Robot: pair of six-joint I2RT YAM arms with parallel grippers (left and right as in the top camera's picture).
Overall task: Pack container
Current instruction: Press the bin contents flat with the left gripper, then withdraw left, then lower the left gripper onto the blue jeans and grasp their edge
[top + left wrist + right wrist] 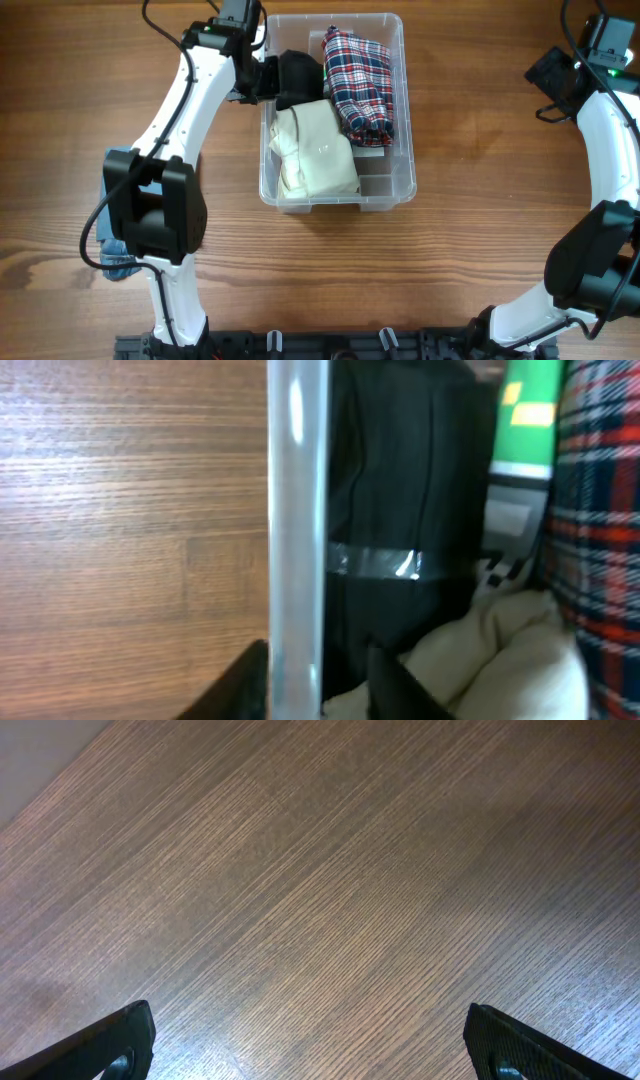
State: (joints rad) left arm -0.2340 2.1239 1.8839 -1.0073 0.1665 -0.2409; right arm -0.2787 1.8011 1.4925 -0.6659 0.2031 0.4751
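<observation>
Your left gripper (318, 682) sat astride the left wall of the container (408, 120), near its far corner. One dark finger (245, 680) was outside against the clear rim and the other was inside beside a black garment (300, 75). The jaws were apart, with the wall between them rather than pinched. The wrist pointed across into the bin. The white forearm ran back along the left side of the table (320, 870) to a black elbow that hung over a piece of blue denim (115, 262) lying on the wood. From the elbow, the lower link dropped to the base at the near edge.

Your right gripper (318, 1055) was spread wide above bare wood, with only its two tips showing at the bottom corners of the wrist view. That arm stood well apart from the bin, curving from its near-right base through the elbow to the far right corner.

The container stood centre-far on the table. It held the black garment at far left, a red, white and blue plaid cloth (358, 85) along the right, and a folded cream garment (315, 150) at near left.
</observation>
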